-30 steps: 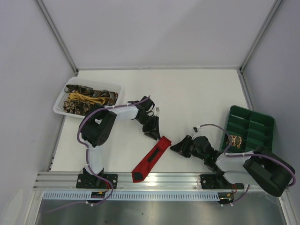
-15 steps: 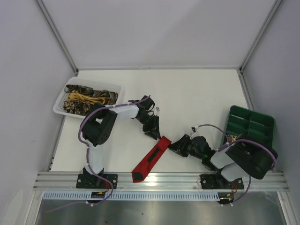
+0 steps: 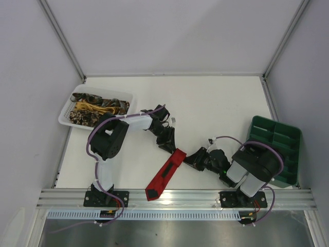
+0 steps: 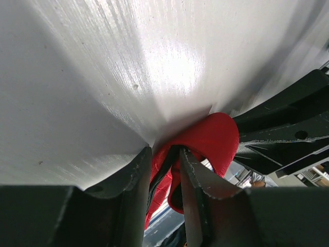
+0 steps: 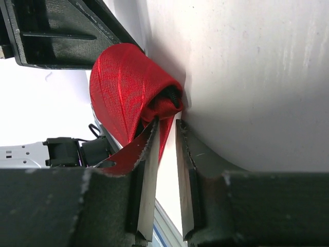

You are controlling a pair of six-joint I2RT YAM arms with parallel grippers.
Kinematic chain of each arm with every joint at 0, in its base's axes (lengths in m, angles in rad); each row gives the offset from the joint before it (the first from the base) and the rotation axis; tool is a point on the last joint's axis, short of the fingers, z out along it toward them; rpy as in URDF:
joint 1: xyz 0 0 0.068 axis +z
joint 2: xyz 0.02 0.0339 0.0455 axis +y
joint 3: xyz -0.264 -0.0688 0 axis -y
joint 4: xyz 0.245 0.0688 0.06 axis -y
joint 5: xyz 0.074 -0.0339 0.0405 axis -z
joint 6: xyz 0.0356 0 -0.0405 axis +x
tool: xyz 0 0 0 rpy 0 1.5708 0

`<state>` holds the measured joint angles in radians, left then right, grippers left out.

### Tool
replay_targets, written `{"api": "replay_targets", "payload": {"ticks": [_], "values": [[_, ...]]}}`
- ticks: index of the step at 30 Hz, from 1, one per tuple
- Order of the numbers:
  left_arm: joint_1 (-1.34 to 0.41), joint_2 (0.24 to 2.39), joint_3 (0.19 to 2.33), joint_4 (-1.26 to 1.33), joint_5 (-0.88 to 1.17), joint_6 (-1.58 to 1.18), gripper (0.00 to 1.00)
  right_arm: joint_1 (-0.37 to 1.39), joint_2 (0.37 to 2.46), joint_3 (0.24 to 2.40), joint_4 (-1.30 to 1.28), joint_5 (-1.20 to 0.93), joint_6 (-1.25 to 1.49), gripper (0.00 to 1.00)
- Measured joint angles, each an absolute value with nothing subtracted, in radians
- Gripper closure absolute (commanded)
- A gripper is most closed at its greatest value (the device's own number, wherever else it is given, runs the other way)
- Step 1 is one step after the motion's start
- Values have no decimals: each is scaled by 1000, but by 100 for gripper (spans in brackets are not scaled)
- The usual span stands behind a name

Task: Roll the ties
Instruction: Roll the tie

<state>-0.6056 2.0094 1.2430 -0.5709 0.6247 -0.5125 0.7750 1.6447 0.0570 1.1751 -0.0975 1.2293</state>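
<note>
Tie [image 3: 160,180], red, rolled end pinched by left end effector [image 4: 164,155]; right end effector [image 5: 166,124] narrow, grip unclear.

No text, label, brand name, number or sign is legible in any of my three views. The one candidate is the small dark patch on the red tie [image 3: 160,181], seen from the top camera; it is too small to read.
</note>
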Motion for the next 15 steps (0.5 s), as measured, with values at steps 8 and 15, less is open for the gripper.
{"api": "replay_targets", "payload": {"ticks": [8, 15], "values": [[-606, 2011, 1244, -571, 628, -504, 65, 775, 1644, 54, 1227, -97, 1218, 76], [-606, 2022, 1254, -576, 641, -504, 65, 779, 1573, 72, 1180, -97, 1187, 76]]}}
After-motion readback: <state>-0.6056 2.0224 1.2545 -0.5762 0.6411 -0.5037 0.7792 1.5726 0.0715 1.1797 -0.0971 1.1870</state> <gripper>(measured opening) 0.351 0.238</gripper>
